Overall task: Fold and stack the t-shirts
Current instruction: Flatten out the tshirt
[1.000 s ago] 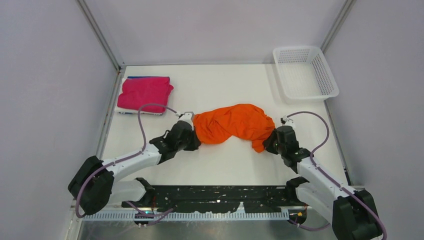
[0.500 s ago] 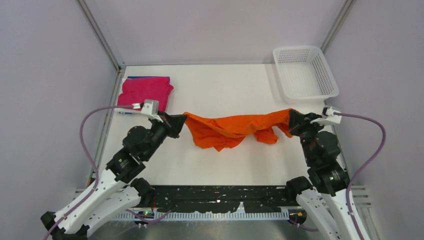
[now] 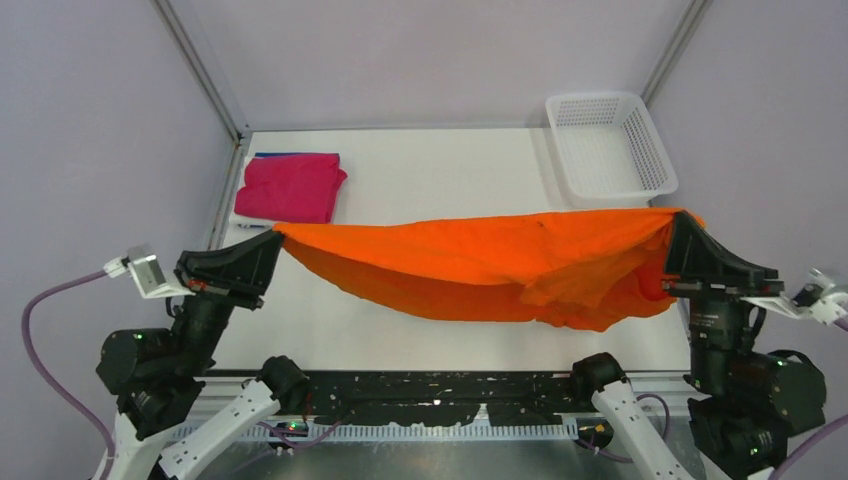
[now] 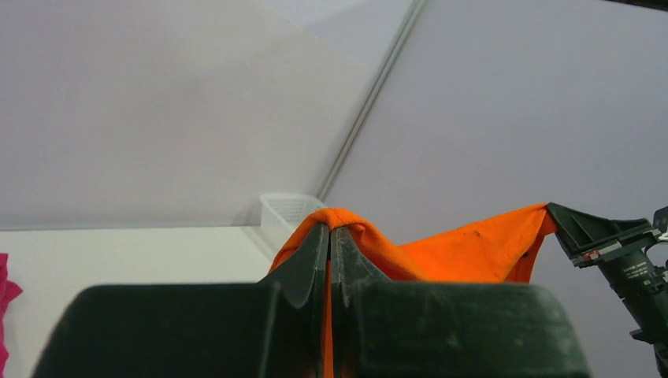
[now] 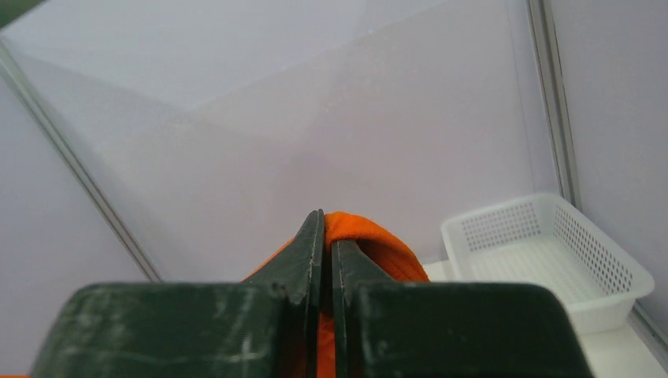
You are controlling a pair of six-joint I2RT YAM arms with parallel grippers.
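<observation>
The orange t-shirt (image 3: 480, 262) hangs stretched wide in the air between both arms, sagging in the middle above the table. My left gripper (image 3: 276, 232) is shut on its left corner, and the orange cloth (image 4: 473, 252) drapes over my left gripper (image 4: 332, 230) in the left wrist view. My right gripper (image 3: 676, 216) is shut on the right corner; the cloth (image 5: 366, 236) folds over my right gripper (image 5: 324, 219). A folded magenta-pink t-shirt (image 3: 290, 187) lies at the table's back left, with a blue edge (image 3: 275, 156) showing under it.
A white mesh basket (image 3: 608, 146) stands at the back right corner, also seen as the basket (image 5: 551, 256) in the right wrist view. Grey enclosure walls surround the white table (image 3: 440, 170). Both arm bases sit at the near edge.
Both arms have risen and swung apart, lifting the orange t-shirt off the table and pulling it from a bunched heap into a wide stretched sheet.
</observation>
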